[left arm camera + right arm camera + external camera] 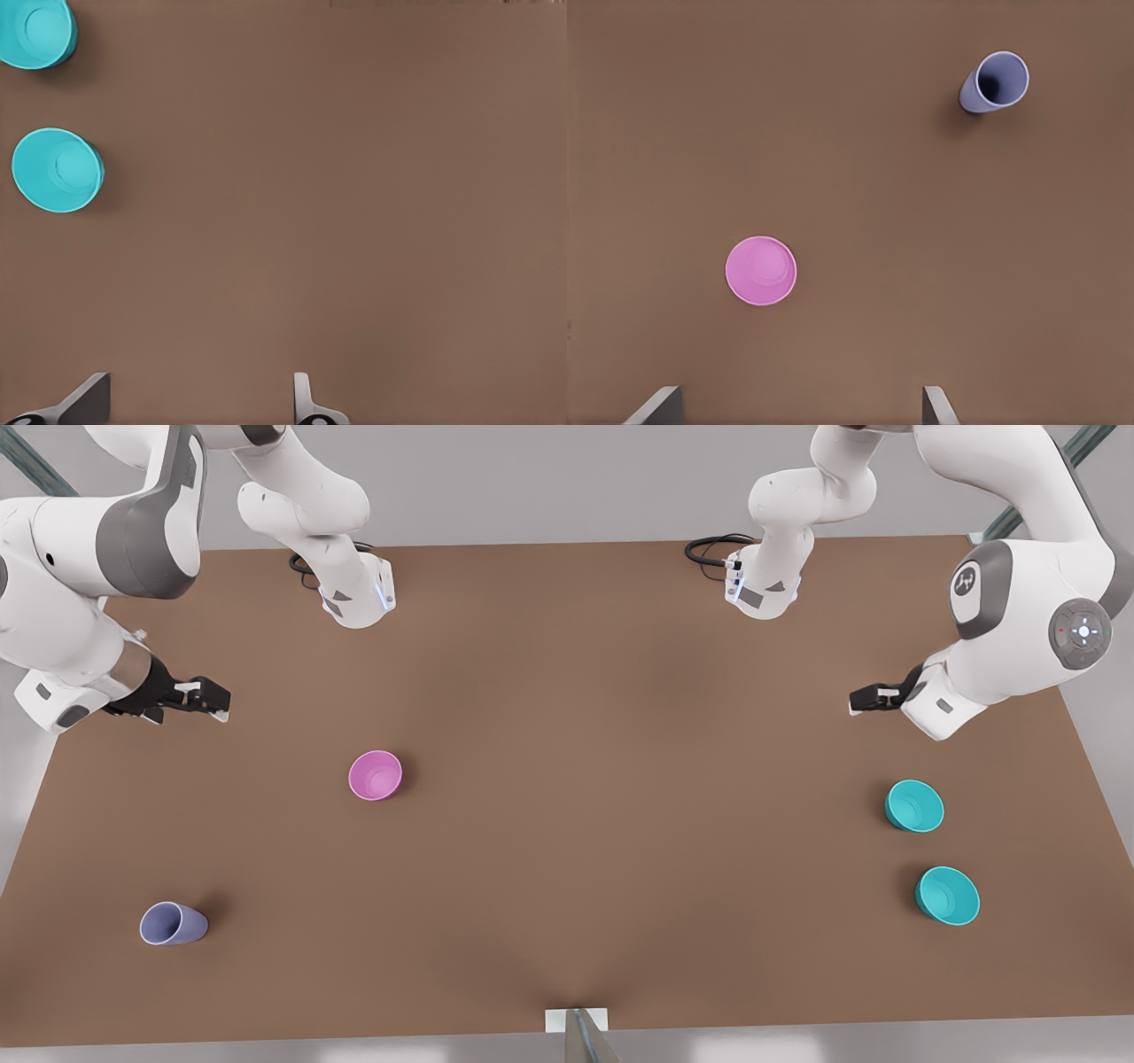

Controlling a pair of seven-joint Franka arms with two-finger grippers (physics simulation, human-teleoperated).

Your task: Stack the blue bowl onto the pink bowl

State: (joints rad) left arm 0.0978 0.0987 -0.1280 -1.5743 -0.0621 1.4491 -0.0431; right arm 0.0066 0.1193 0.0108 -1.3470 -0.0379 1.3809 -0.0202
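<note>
The pink bowl (376,775) (761,270) stands upright on the brown table (567,779), toward the front view's left. The blue bowl (914,805) (58,169), teal and fairly deep, stands at the front view's right. My left gripper (855,701) (199,394) hovers open above the table just behind the blue bowl, holding nothing. My right gripper (213,700) (802,403) hangs open and empty behind and to the left of the pink bowl.
A slightly wider teal bowl (947,895) (35,31) sits just in front of the blue bowl. A pale lavender cup (173,924) (995,81) stands near the front left corner. Both arm bases (359,598) are mounted at the table's back edge.
</note>
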